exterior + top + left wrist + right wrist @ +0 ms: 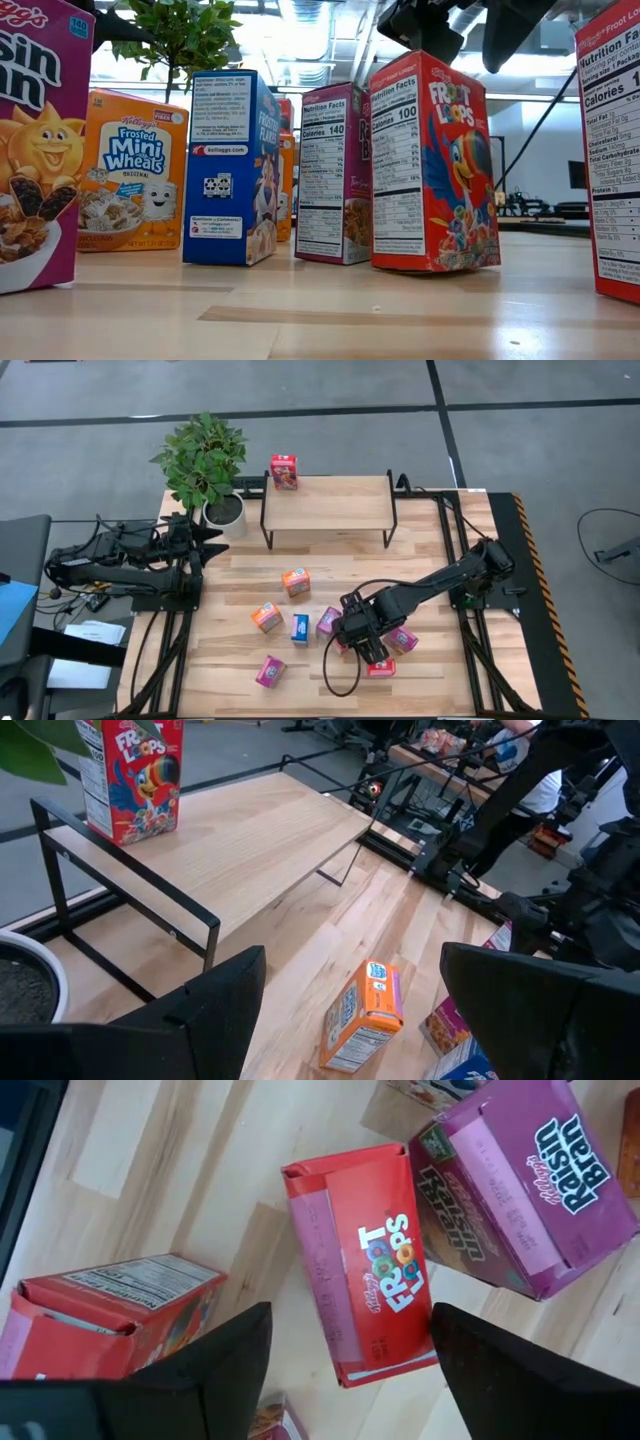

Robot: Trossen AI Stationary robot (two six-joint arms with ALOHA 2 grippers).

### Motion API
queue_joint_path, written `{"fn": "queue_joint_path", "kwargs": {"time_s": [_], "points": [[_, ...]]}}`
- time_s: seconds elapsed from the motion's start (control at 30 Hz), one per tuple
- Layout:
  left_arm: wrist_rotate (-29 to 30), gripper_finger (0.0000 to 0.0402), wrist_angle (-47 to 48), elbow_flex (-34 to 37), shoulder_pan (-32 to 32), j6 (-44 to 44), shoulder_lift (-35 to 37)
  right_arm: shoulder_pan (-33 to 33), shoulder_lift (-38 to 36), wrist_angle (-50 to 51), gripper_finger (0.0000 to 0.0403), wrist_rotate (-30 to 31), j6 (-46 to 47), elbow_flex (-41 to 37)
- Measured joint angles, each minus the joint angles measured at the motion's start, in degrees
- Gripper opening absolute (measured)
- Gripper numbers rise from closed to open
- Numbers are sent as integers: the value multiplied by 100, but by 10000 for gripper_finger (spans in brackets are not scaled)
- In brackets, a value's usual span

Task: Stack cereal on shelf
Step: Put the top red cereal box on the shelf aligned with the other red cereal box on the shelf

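High view: the shelf [327, 503] stands at the far middle of the table [230, 670], with one red box [284, 471] upright on its far left corner. A plant [205, 460] in a white pot sits just left of the shelf. The other cereal boxes are scattered on the table nearer than the shelf: an orange box [295, 581] near the middle, another orange one [266, 616] left of it and nearer, a blue box [300, 628], a purple box [328, 622] just right of the blue one, and a purple box [270, 671] at the near left.

The right gripper [366, 645] hangs over the near right cluster, fingers spread and holding nothing. In the right wrist view a red Froot Loops box [365, 1260] lies below between the fingers, a Raisin Bran box [525, 1180] and a second red box [110, 1315] on either side.

The left gripper [212, 540] waits at the table's left edge beside the plant, fingers spread, empty.
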State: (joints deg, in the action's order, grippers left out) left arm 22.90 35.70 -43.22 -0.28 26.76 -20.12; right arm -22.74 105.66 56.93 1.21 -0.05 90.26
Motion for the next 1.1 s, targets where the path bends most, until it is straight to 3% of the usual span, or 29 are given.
{"fn": "queue_joint_path", "kwargs": {"time_s": [0.83,1.1], "points": [[-9,290,0,0,0,48,0,-47,51,-57,302,25,135,9],[-9,290,0,0,0,46,0,-55,53,-15,281,-108,252,-221]]}}
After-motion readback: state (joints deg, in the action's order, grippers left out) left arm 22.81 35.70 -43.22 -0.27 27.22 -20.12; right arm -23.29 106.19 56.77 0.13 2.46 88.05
